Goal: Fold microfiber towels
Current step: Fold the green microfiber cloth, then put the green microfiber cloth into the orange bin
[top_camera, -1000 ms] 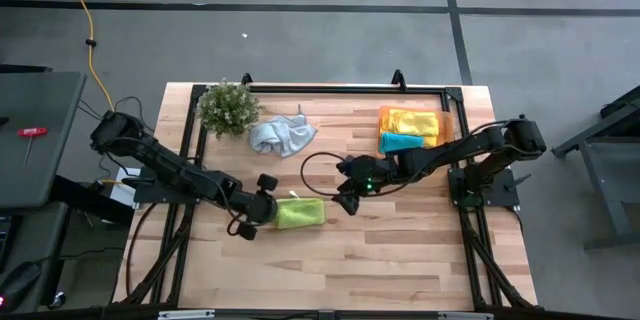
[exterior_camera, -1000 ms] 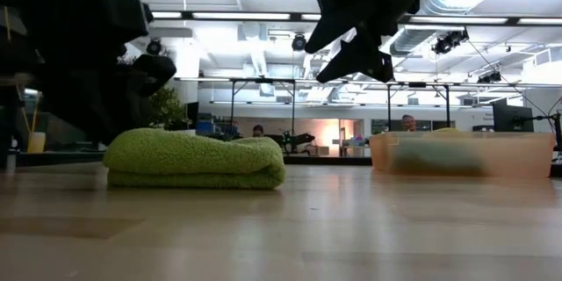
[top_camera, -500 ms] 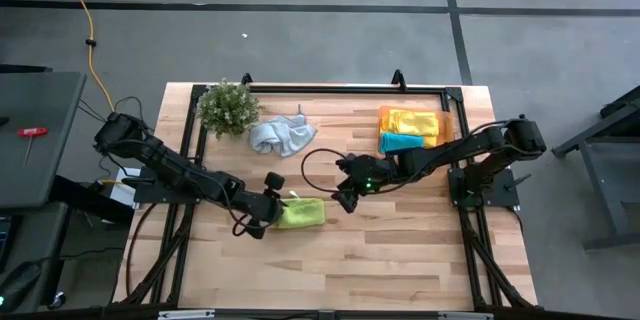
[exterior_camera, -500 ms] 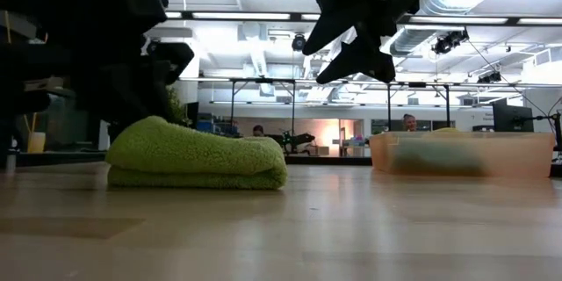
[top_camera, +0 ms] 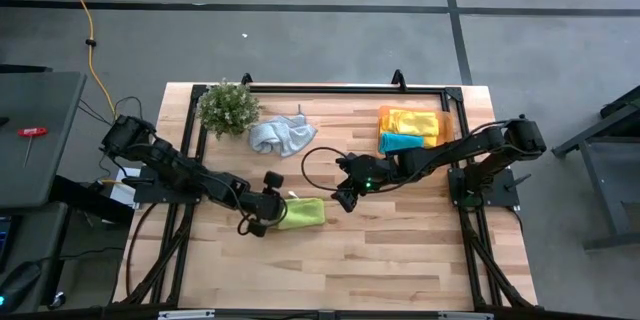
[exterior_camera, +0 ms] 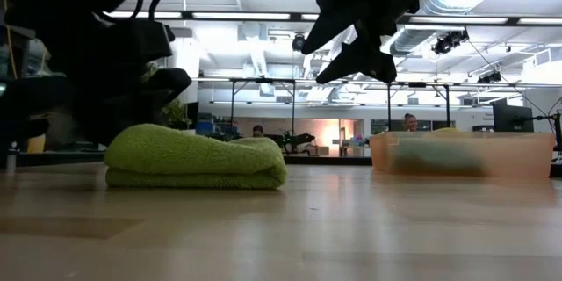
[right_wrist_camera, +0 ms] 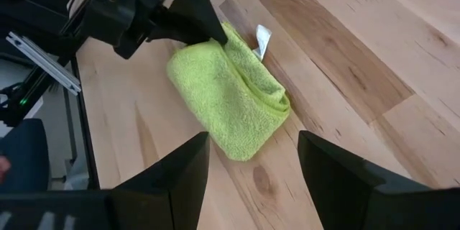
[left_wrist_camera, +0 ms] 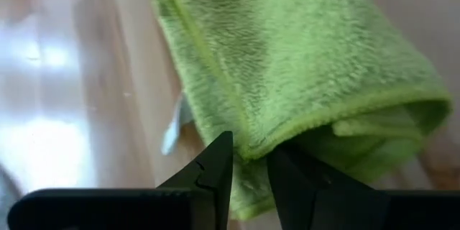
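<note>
1. The lime green towel [top_camera: 300, 212] is lying folded near the middle of the worktop [top_camera: 400, 260], a little toward the front edge and left of centre, with its long axis running roughly parallel to that front edge.

2. The left gripper [left_wrist_camera: 248, 159] is sitting at the towel's left short end. Its fingers [left_wrist_camera: 215, 165] are nearly together and pinching the top layer's hem at that end, so the cloth is stretching away from them toward the right edge of the worktop.

3. The right gripper [right_wrist_camera: 251, 162] is hovering above the worktop just off the towel's right end, not touching it. Its fingers [right_wrist_camera: 180, 169] are half open and holding nothing.

4. Judging from this, the left arm is the nearer one and already has the cloth, so any further fold would be carrying the pinched end along the long axis toward the right gripper.

5. The crumpled grey-blue towel [top_camera: 280, 136] is lying near the back edge beside the plant [top_camera: 228, 106]. Yellow and teal towels [top_camera: 408, 128] are resting in the orange tray [top_camera: 447, 120] toward the back right corner.
</note>
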Robot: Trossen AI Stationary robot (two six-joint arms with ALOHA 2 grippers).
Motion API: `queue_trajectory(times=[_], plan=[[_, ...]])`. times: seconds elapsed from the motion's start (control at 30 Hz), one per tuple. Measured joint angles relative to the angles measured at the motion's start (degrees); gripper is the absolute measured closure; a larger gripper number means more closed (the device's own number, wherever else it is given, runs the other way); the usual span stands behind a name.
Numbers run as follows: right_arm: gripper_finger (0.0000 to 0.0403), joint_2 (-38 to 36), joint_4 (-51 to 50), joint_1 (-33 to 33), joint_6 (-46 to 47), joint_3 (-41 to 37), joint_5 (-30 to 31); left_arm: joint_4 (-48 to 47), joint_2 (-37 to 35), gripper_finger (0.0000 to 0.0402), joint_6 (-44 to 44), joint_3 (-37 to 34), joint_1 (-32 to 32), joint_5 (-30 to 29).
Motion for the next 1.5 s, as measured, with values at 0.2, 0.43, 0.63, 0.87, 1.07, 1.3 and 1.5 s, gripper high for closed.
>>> queue_trajectory(times=[0.2,0.43,0.63,0.87,1.07,1.3,1.5], plan=[[0.0197,0.00,0.00,0.00,0.00,0.00,-0.01,0.24,0.00,0.0328,0.33,0.00,-0.11,-5.99],[0.0197,0.00,0.00,0.00,0.00,0.00,-0.02,0.19,-1.43,0.0328,0.36,-0.06,-0.96,-6.47],[0.0197,0.00,-0.04,0.00,-0.02,0.00,-0.02,-0.39,-4.19,0.0328,0.77,-0.04,-3.21,-7.95],[0.0197,0.02,0.08,0.00,-0.24,0.02,-0.02,-4.60,-11.90,0.0328,-2.14,-0.04,-3.85,-14.71],[0.0197,0.01,1.20,0.02,-0.48,0.02,1.33,2.64,-12.72,0.0328,-11.67,-0.04,-4.03,-1.33],[0.0197,0.01,1.71,-0.28,-1.52,0.04,1.86,10.33,-2.91,0.0328,-16.32,-0.05,-4.05,0.75],[0.0197,0.02,1.63,-0.28,-1.77,0.04,1.27,9.58,2.23,0.0328,-17.64,-0.04,-3.82,0.10]])
